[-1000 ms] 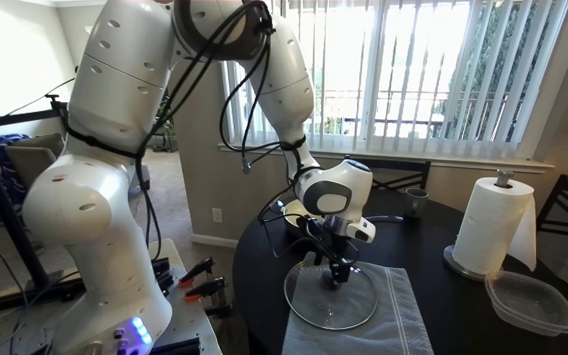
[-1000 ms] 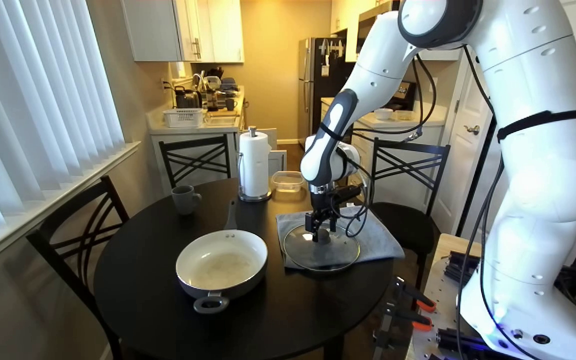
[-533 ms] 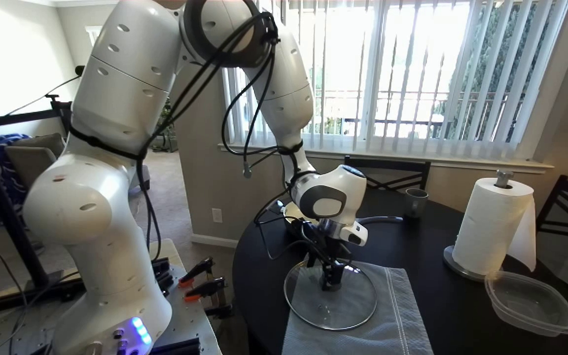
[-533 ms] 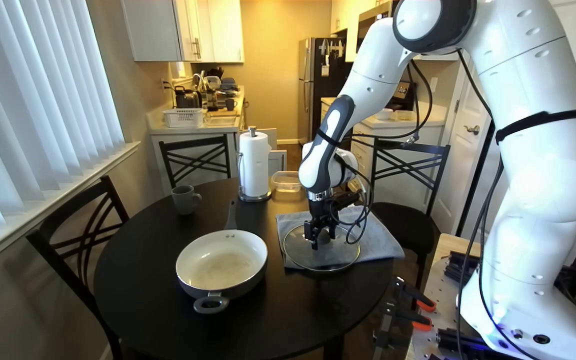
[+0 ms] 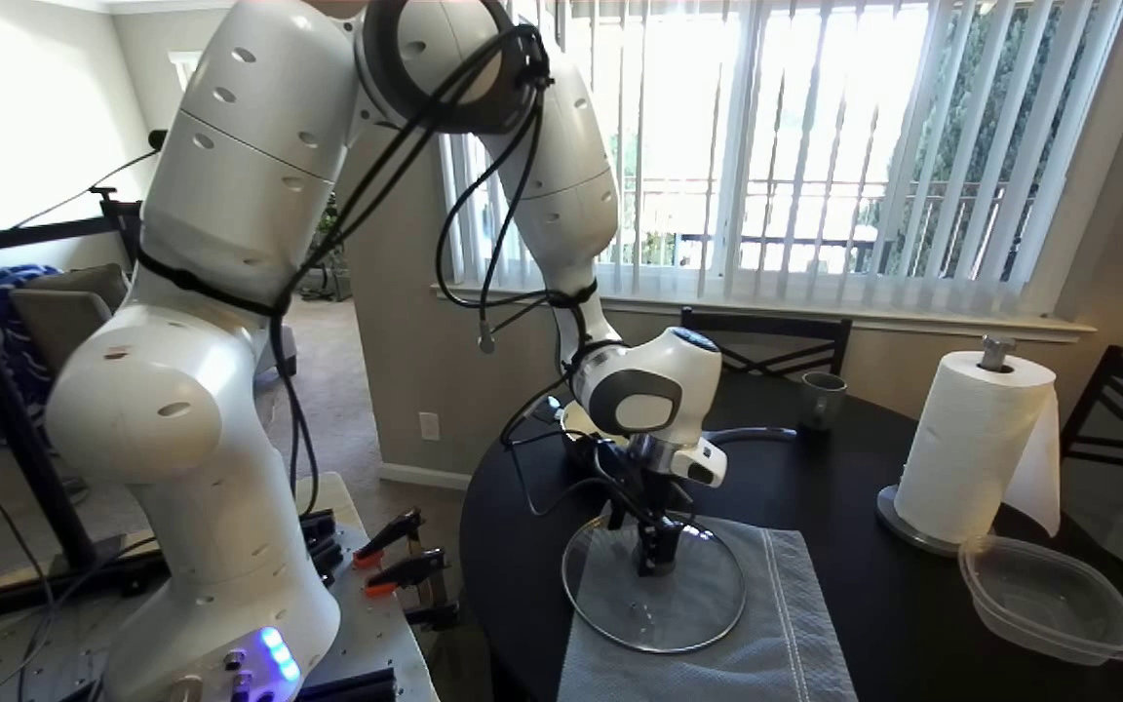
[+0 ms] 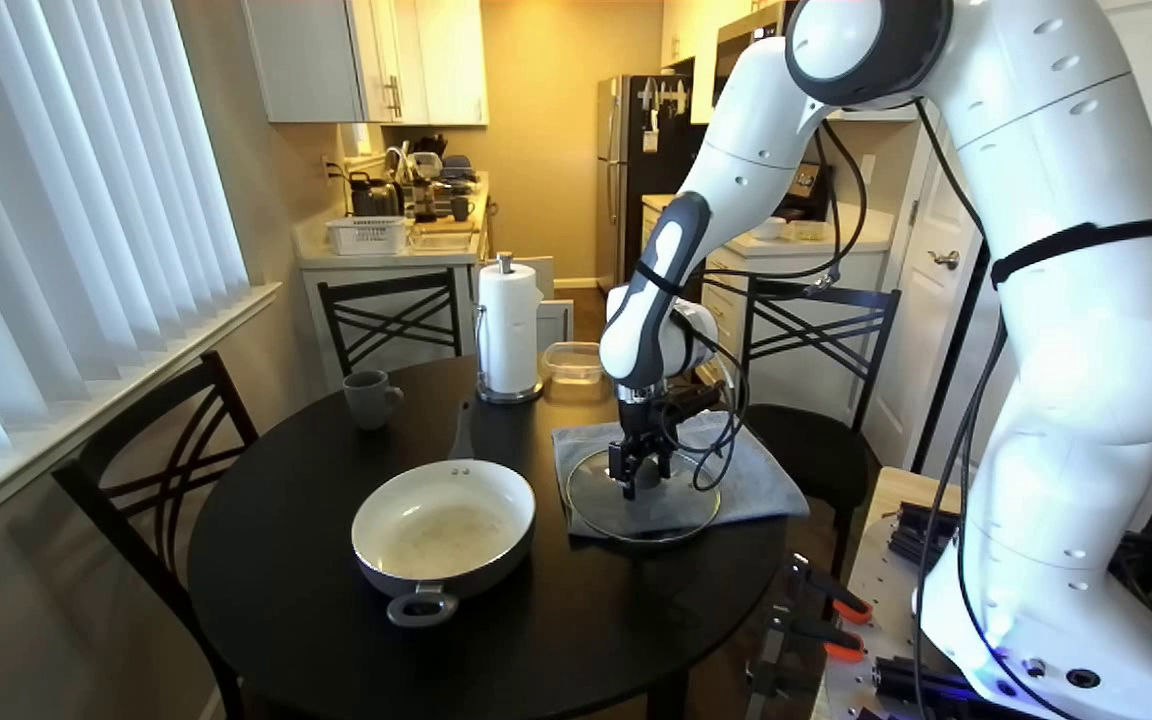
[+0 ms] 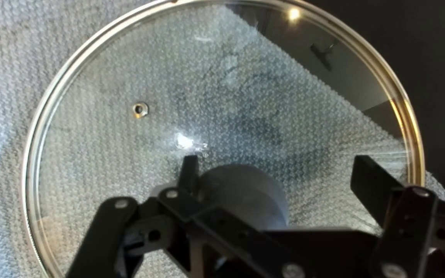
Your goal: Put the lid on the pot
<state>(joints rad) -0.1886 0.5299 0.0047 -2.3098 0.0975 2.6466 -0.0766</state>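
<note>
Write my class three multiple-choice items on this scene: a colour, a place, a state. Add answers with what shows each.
1. Inside, the pot is
A) red
B) cream
C) black

2. The lid lies
A) mostly over the grey cloth
B) on the pot
C) on the floor

3. The end effector is
A) shut
B) out of view
C) open

1 B: an exterior view shows it pale.
2 A: both exterior views show it there.
3 C: its fingers stand apart in the wrist view.

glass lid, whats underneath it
Through the glass lid, a grey cloth shows, with dark table beyond the cloth's edge. The knob and gripper cover the part below them, so anything there can't be seen.
</note>
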